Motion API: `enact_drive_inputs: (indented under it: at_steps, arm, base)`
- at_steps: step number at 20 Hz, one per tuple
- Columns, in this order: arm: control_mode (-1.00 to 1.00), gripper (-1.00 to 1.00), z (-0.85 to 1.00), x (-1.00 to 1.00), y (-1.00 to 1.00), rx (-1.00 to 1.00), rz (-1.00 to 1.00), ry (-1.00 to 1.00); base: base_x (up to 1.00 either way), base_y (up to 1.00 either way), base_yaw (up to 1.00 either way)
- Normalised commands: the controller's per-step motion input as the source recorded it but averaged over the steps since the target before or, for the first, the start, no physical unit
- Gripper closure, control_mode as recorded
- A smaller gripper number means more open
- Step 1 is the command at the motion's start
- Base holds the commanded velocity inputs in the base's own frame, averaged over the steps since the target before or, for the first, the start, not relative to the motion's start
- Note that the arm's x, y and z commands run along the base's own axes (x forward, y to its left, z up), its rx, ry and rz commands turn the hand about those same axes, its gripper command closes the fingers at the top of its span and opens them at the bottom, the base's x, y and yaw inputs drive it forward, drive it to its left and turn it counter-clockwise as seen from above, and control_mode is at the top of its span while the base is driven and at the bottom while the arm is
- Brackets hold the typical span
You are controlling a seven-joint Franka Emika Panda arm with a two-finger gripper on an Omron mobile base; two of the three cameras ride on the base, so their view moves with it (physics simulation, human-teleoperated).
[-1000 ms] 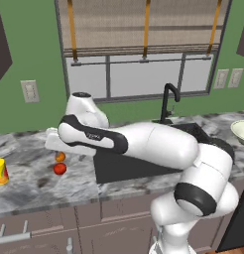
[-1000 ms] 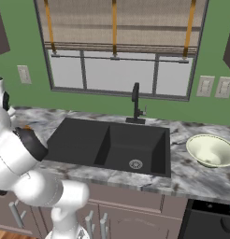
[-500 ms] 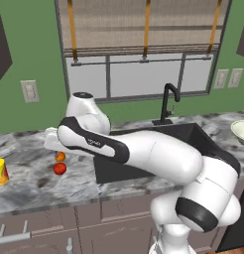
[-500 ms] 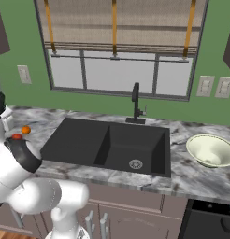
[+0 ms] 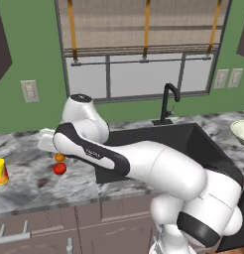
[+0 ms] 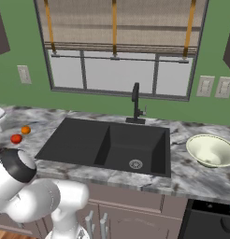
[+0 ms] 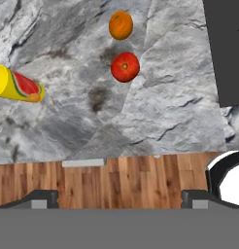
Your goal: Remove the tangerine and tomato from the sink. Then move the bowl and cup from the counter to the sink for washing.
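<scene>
The robot's arm [image 5: 158, 168] is glossy white, built of thick rounded segments that swell like smooth shells. Dark charcoal bands mark the joints, 1 wrapping the link at the left centre of the left base view and carrying small white lettering. A black ring caps the lower joint. The 2 fingertips [image 7: 43, 198] are dark grey, blocky.

Left of sink [image 6: 107, 144] on counter [image 6: 56, 122]: tangerine [image 6: 25, 130] behind tomato [image 6: 16, 138], just apart; cup [image 5: 0, 171] farther left. Right of sink: bowl [image 6: 211, 150].
</scene>
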Motion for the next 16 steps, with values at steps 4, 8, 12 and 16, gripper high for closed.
enact_drive_inputs:
  at_steps: [4, 8, 12, 16]
  arm:
    - [-1.0, -1.0, 0.02, -0.05, 0.21, 0.04, 0.0, -0.11]
    - [-1.0, -1.0, 0.0, 0.0, 0.24, 0.02, 0.0, -0.17]
    - [-1.0, -1.0, 0.0, 0.0, 0.28, 0.01, -0.03, -0.14]
    - [-1.0, -1.0, 0.0, 0.0, 0.27, 0.03, -0.02, -0.09]
  base:
    - [0.0, 0.0, 0.0]
    - [0.0, 0.0, 0.0]
    - [0.0, 0.0, 0.0]
    - [0.0, 0.0, 0.0]
